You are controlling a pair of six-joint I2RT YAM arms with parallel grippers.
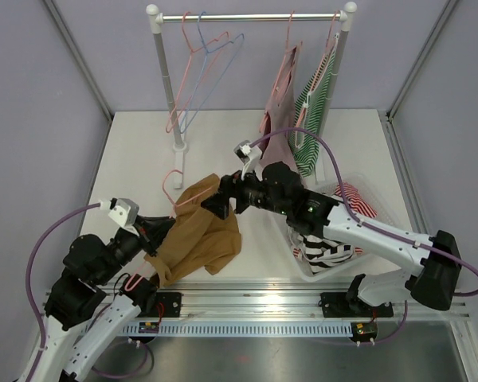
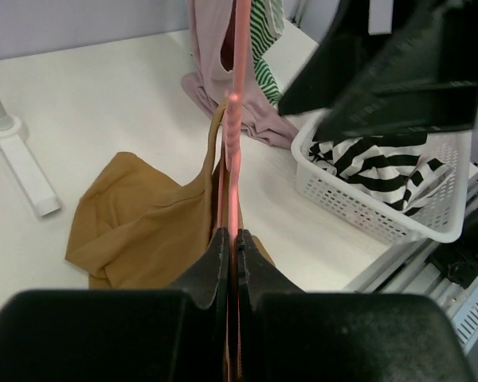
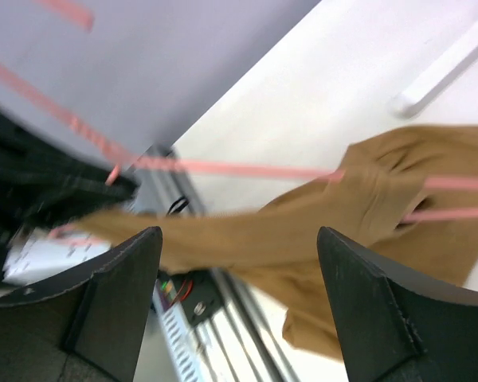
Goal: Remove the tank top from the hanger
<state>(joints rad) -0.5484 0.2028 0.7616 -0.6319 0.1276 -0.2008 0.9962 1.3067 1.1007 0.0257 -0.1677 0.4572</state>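
Observation:
The tan tank top point(image 1: 201, 237) hangs over the table, still threaded on a pink wire hanger point(image 1: 172, 182). My left gripper point(image 1: 166, 225) is shut on the hanger's wire, which runs up from the closed jaws in the left wrist view point(image 2: 237, 119), with the tank top point(image 2: 143, 231) draped below it. My right gripper point(image 1: 216, 203) is open at the garment's upper edge. In the right wrist view a stretched band of the tank top point(image 3: 366, 215) passes between the spread fingers point(image 3: 119, 294), below the hanger wire point(image 3: 223, 168). I cannot tell whether the fingers touch the cloth.
A white rack point(image 1: 175, 95) at the back holds bare hangers point(image 1: 207, 56), a pink garment point(image 1: 280, 103) and a green striped one point(image 1: 315, 103). A white basket point(image 1: 374, 191) of striped clothes stands at the right. A metal rail point(image 1: 247, 302) runs along the near edge.

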